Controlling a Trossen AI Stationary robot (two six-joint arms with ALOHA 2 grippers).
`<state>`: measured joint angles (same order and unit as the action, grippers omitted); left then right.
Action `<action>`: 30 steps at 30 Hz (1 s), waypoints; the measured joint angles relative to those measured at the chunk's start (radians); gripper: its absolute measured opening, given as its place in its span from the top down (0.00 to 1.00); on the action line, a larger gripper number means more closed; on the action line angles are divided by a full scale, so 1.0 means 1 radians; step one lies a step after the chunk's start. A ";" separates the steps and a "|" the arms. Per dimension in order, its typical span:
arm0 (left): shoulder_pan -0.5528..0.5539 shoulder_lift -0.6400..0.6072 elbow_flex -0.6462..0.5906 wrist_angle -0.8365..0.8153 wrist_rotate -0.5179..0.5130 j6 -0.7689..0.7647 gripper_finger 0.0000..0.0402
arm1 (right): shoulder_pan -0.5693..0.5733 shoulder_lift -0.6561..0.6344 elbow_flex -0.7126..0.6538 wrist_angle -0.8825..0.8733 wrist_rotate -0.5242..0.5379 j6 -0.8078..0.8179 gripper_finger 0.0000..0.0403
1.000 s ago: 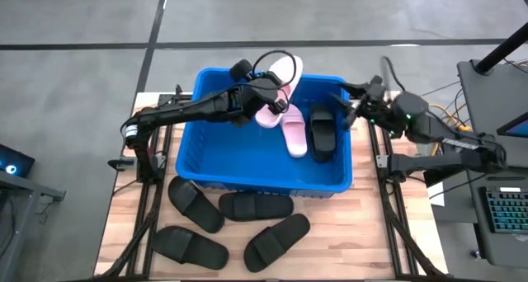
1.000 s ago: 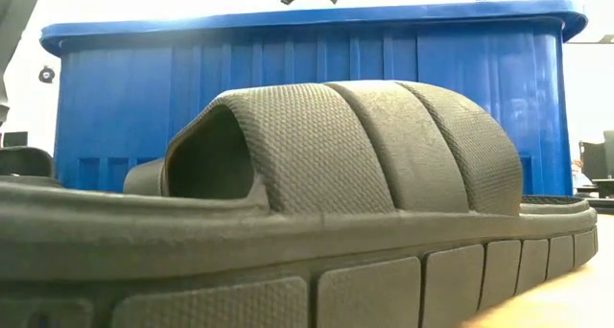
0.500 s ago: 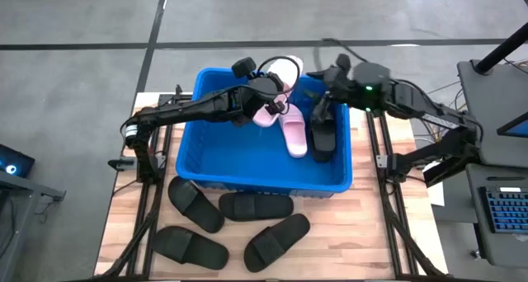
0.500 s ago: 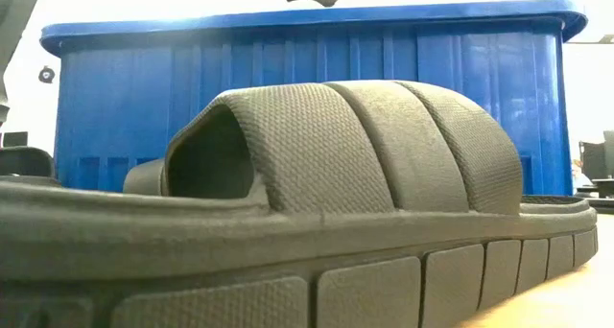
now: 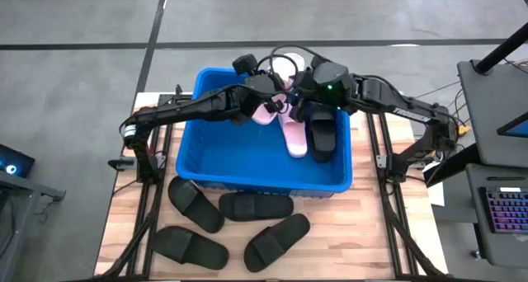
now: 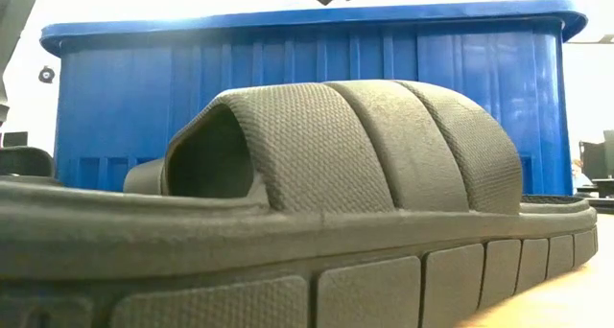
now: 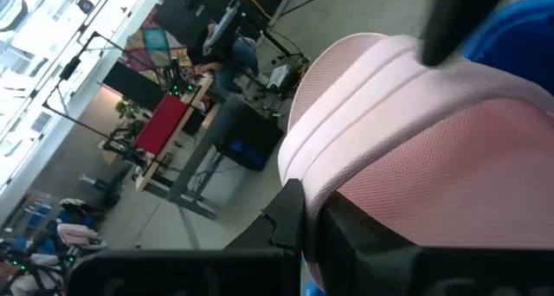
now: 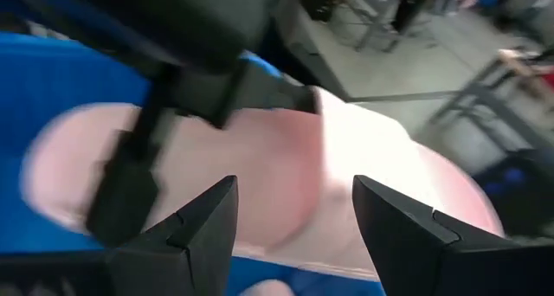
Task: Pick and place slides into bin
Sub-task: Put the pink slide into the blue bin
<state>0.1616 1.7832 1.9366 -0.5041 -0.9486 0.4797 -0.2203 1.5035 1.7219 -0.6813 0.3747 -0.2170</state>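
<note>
Slides were split between bin and tabletop: one pink slide [image 5: 294, 137] and a black slide [image 5: 322, 134] lay on the floor of the bin [image 5: 216, 160], toward its three o'clock side, while another pink slide [image 5: 280, 74] hung over the twelve o'clock rim. The left end effector [image 5: 272, 101] was clenched on that rim-side pink slide, its dark fingers [image 7: 346, 244] pressed against the pale ribbed strap in the left wrist view. The right end effector [image 5: 304, 88] hovered touching-close at its three o'clock, fingers [image 8: 186, 227] spread and released, with the pink foam between them in its own wrist view. Further out, at the bin's six o'clock, four black slides [image 5: 255, 205] lay on the wooden tabletop [image 5: 346, 232], one filling the low view. The likely risk was a collision: both end effectors crowded the same sandal, so a closing right end effector could strike the left one's fingers or tug the foam sideways. Being soft, the strap could also fold and slip, and since much of the slide overhung the rim, an early release might tip it outside the bin and off the tabletop.
</note>
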 joint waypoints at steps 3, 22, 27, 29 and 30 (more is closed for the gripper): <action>0.000 -0.002 0.000 0.000 0.000 0.008 1.00 | 0.004 0.009 0.006 0.007 0.070 -0.049 0.46; -0.012 -0.015 0.006 0.105 0.027 0.212 1.00 | 0.005 0.020 -0.015 0.038 0.163 -0.185 0.46; -0.013 -0.016 0.006 0.105 0.032 0.266 1.00 | 0.005 0.020 -0.015 0.028 0.178 -0.198 0.46; -0.018 -0.017 0.006 0.104 0.033 0.322 1.00 | 0.005 0.020 -0.015 0.020 0.191 -0.216 0.46; -0.020 -0.017 0.006 0.105 0.034 0.349 1.00 | 0.005 0.020 -0.016 0.017 0.198 -0.223 0.46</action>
<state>0.1419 1.7664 1.9427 -0.3994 -0.9146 0.8290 -0.2153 1.5234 1.7061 -0.6646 0.5724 -0.4404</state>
